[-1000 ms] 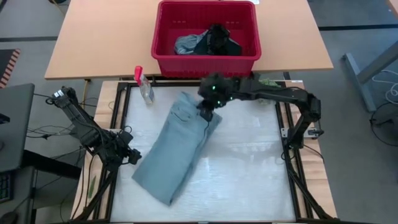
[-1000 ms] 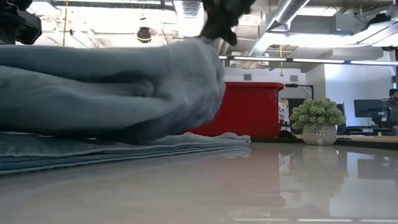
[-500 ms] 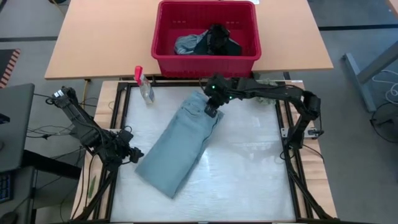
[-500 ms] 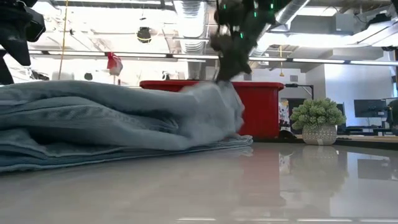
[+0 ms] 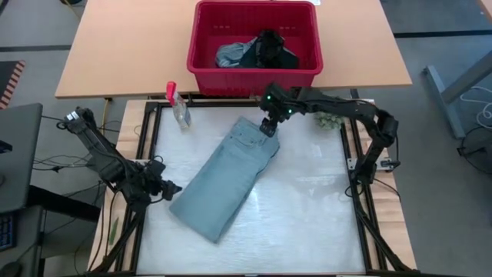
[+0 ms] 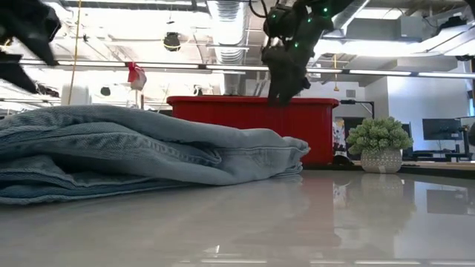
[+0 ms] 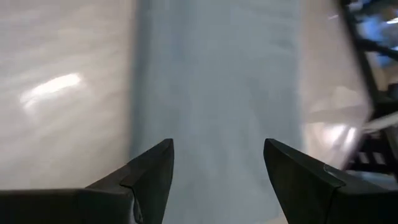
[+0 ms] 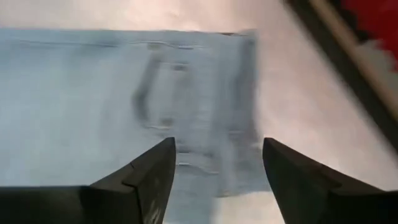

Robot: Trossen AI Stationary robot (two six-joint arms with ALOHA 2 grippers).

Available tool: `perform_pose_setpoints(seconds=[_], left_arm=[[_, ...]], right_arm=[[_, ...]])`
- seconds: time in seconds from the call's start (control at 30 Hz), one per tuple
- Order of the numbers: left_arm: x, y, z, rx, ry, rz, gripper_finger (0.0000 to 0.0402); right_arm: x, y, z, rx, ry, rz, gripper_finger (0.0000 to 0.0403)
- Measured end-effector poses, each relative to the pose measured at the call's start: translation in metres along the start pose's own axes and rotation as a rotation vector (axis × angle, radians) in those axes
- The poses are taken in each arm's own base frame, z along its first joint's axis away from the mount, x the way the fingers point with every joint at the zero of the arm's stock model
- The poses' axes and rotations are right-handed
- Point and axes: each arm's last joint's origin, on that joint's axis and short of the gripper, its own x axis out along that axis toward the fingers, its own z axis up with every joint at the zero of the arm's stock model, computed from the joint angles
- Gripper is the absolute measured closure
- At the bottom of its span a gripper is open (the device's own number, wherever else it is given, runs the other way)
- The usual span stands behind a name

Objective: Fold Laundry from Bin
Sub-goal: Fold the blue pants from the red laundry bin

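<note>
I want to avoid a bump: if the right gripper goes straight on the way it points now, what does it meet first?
Most likely the folded jeans. The right gripper, jaws open, hangs just above their waistband end, pointing down at the pocket area. Nothing shows in between, though the exact gap is hard to judge.

No lettering, label, brand, number or sign can be read in any view (not on the bright red plastic bin (image 5: 254, 40), the folded faded grey-blue denim garment (image 5: 225, 176), or the small clear spray bottle (image 5: 178, 106)).
</note>
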Motion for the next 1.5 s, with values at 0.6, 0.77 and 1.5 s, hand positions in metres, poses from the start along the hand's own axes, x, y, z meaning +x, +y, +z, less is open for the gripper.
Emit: perform_pose_setpoints(seconds=[0.6, 0.77, 1.5], left_arm=[[0.103, -0.037, -0.003, 0.558, -0.303, 0.094, 0.0166], [0.128, -0.028, 0.003, 0.604, -0.207, 0.195, 0.0166], [0.081, -0.005, 0.037, 0.877, -0.066, 0.351, 0.0166]], right_arm=[[0.094, 0.046, -0.066, -0.048, -0.385, 0.156, 0.0386], [0.111, 0.022, -0.082, -0.021, -0.33, 0.097, 0.0362], [0.012, 0.159, -0.091, -0.219, -0.509, 0.477, 0.0377]])
